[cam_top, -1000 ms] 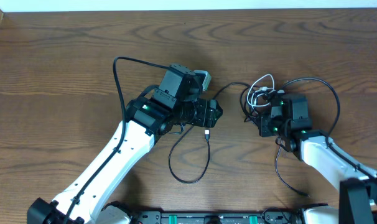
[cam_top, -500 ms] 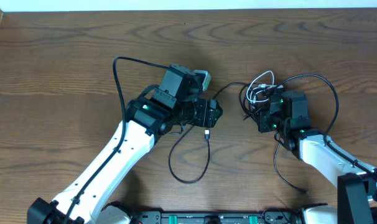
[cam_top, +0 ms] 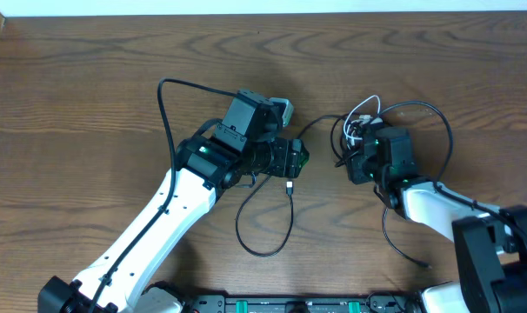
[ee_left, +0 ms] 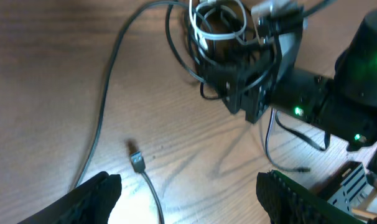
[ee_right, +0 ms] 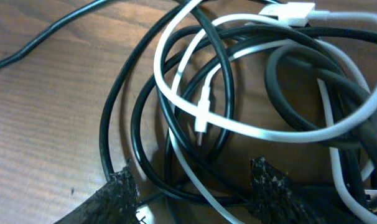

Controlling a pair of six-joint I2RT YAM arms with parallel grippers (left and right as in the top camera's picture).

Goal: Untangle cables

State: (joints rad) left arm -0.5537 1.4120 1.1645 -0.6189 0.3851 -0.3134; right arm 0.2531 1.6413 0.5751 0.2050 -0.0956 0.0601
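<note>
The cables (cam_top: 361,129) lie in a small bundle of black loops and one white cord right of centre. They fill the right wrist view, white cord (ee_right: 238,127) over black loops (ee_right: 145,118). My right gripper (cam_top: 357,158) is open at the bundle's near edge, and its fingers (ee_right: 195,193) straddle several strands. My left gripper (cam_top: 296,160) is open and empty, left of the bundle. In its own view its fingers (ee_left: 188,199) flank a loose black cable with a small plug (ee_left: 137,162). The bundle (ee_left: 216,28) and right gripper (ee_left: 247,87) show ahead.
A black cord (cam_top: 320,122) runs from the bundle toward my left gripper. A loose black cable loops toward the front edge (cam_top: 263,250). A large black loop (cam_top: 442,122) arcs right of the bundle, and a tail ends near the front (cam_top: 417,259). The arm's own wire (cam_top: 163,104) rises left.
My right gripper has moved left and forward into the bundle, and the large loop on the right has shifted left with it. The left arm has not moved.
</note>
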